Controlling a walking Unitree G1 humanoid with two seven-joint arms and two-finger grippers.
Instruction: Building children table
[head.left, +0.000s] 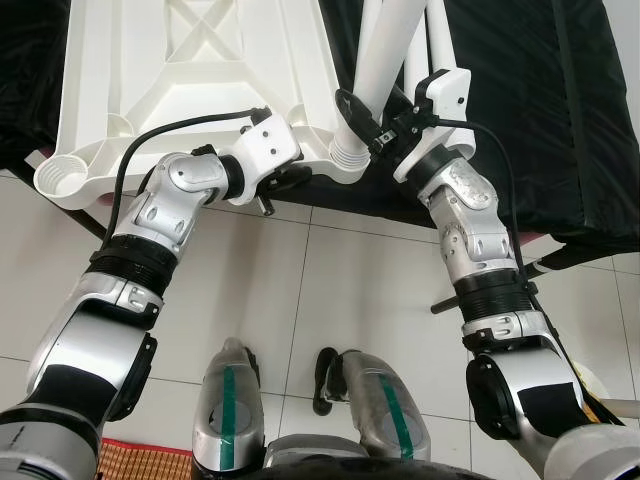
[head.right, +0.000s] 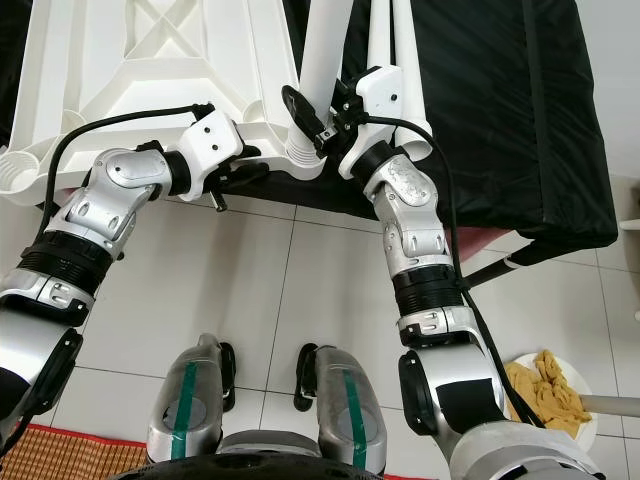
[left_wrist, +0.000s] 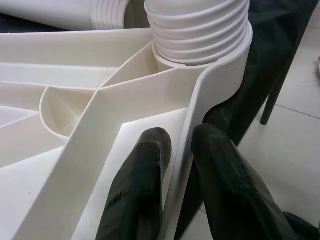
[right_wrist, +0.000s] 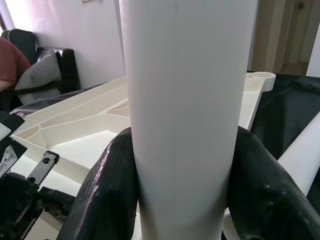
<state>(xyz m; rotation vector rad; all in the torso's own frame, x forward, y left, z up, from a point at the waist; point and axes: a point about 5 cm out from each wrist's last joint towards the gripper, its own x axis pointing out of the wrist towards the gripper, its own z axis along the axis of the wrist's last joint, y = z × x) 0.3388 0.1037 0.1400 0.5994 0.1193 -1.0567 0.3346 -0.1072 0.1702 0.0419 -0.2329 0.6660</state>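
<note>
we count one white tabletop (head.left: 180, 60) lying upside down, two corner sockets (head.left: 62, 178) along its near edge, and four white legs (head.left: 385, 50). we see two grippers, left (left_wrist: 180, 150) and right (head.left: 368, 125). one basin with a yellow cloth sits on the floor.

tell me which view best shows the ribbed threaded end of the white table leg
The left wrist view: the ribbed threaded end sits close-up in the white plastic tabletop's corner socket. Both eye views show it small; the right wrist view shows smooth shaft.
</note>
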